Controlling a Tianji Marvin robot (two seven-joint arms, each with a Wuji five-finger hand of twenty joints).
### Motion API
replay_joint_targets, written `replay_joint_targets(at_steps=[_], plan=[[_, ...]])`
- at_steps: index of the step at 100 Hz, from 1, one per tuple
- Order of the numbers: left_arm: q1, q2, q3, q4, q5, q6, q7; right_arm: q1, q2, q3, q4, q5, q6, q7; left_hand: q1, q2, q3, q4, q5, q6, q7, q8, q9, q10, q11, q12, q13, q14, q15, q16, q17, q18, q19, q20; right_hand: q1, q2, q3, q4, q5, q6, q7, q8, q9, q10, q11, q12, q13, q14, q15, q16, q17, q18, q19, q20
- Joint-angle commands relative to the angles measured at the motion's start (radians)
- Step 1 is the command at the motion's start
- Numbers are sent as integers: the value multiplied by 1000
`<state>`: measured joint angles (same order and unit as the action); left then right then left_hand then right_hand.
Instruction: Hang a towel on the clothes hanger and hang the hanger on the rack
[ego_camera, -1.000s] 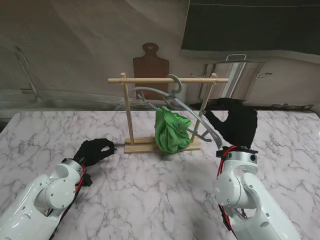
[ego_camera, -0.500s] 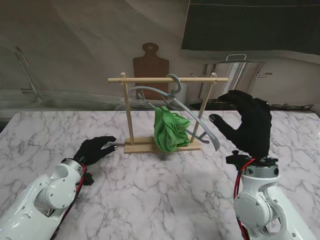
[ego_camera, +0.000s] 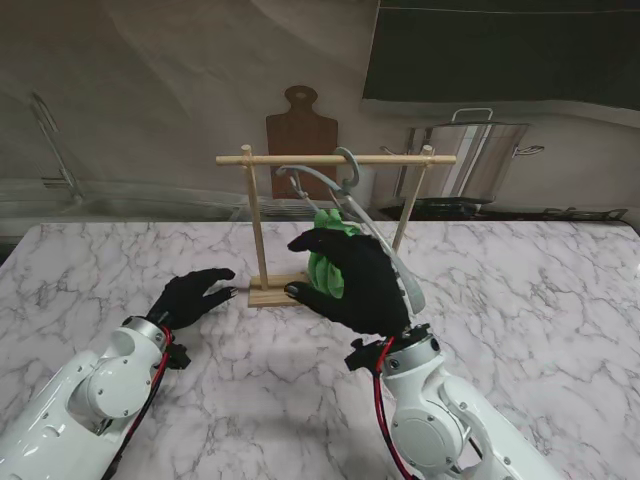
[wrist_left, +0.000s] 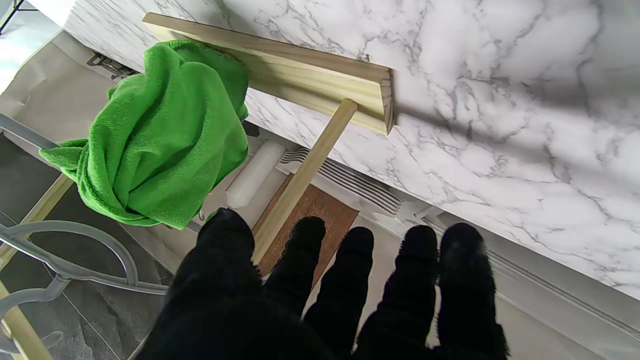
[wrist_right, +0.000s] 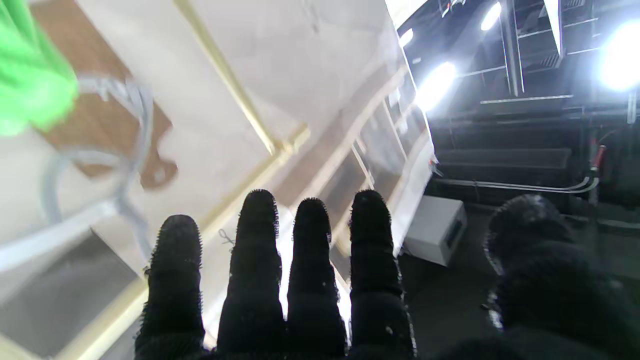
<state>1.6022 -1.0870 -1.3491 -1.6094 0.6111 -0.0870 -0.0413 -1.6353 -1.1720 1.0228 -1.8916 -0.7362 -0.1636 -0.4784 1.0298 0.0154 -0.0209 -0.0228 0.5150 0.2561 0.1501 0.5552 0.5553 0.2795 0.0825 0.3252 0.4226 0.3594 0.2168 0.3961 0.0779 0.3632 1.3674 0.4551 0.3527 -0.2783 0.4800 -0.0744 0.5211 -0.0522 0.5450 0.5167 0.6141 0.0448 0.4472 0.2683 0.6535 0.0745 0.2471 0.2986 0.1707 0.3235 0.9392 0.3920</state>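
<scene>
A grey hanger (ego_camera: 350, 190) hooks over the top bar of the wooden rack (ego_camera: 262, 225), with a bunched green towel (ego_camera: 325, 262) draped on it. My right hand (ego_camera: 352, 278) is raised in front of the towel with its fingers spread, holding nothing, and hides much of the cloth and the rack's base. My left hand (ego_camera: 192, 296) hovers above the table near the left end of the rack base, fingers apart and holding nothing. The left wrist view shows the towel (wrist_left: 160, 135) hanging over the rack's base (wrist_left: 310, 80).
A wooden cutting board (ego_camera: 300, 125) leans on the wall behind the rack. A steel pot (ego_camera: 478, 150) stands at the back right. A sink tap (ego_camera: 50, 140) is at the far left. Marble table (ego_camera: 560, 300) spreads around the rack.
My right hand let go of the hanger's lower arm, swung out to the right, then crossed left in front of the towel. The hanger turned on the bar. My left hand stayed put.
</scene>
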Motion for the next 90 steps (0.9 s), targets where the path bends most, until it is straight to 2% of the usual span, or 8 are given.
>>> replay_joint_targets(at_steps=[1,22,43,68,90], plan=[[2,-3,2,4,1,-6,-12,13,-13,-18,69,38,20,19,-2,57,-13,10,-25,-4,-1,-20,-22,-10,-8,1,-9,-19,-3,18,-5,19,-812,17,-35,47,8,13,-50,-49,-25,-19,-38,-30,-22,-6,-41,-29,-35,-17,-23,-37,-25,-13],[3,-3,7,4,-6,-5,-17,76,-21,-61,211,170,27,106,-2,58,-13,10,-22,-4,2,-23,-20,-11,-8,2,-8,-20,-3,18,-4,18,-810,16,-63,99,-32,7,-134,-86,-12,-37,-96,-67,-14,-3,-89,-52,-54,-34,-42,-62,-45,-25],[-8,-2,26,17,-20,2,-27,44,-17,-6,265,271,55,176,-1,59,-13,10,-25,-3,3,-25,-21,-12,-8,2,-8,-21,-3,18,-4,17,-809,15,-66,115,-44,7,-157,-103,13,-44,-110,-82,-1,2,-104,-64,-55,-40,-49,-72,-52,-27],[-22,-4,45,31,-28,14,-25,17,-18,79,340,263,55,140,1,61,-12,10,-30,-2,2,-28,-24,-12,-8,3,-8,-23,-2,19,-5,16,-806,15,-78,139,-53,4,-157,-124,38,-53,-98,-98,7,3,-104,-75,-52,-44,-50,-75,-57,-27],[-35,-4,57,40,-32,10,-27,8,-23,141,336,297,58,135,1,63,-12,10,-33,-1,2,-29,-26,-13,-8,4,-9,-23,-1,20,-6,15,-804,14,-69,127,-42,5,-154,-121,44,-63,-91,-93,5,1,-103,-70,-52,-45,-55,-73,-64,-26]])
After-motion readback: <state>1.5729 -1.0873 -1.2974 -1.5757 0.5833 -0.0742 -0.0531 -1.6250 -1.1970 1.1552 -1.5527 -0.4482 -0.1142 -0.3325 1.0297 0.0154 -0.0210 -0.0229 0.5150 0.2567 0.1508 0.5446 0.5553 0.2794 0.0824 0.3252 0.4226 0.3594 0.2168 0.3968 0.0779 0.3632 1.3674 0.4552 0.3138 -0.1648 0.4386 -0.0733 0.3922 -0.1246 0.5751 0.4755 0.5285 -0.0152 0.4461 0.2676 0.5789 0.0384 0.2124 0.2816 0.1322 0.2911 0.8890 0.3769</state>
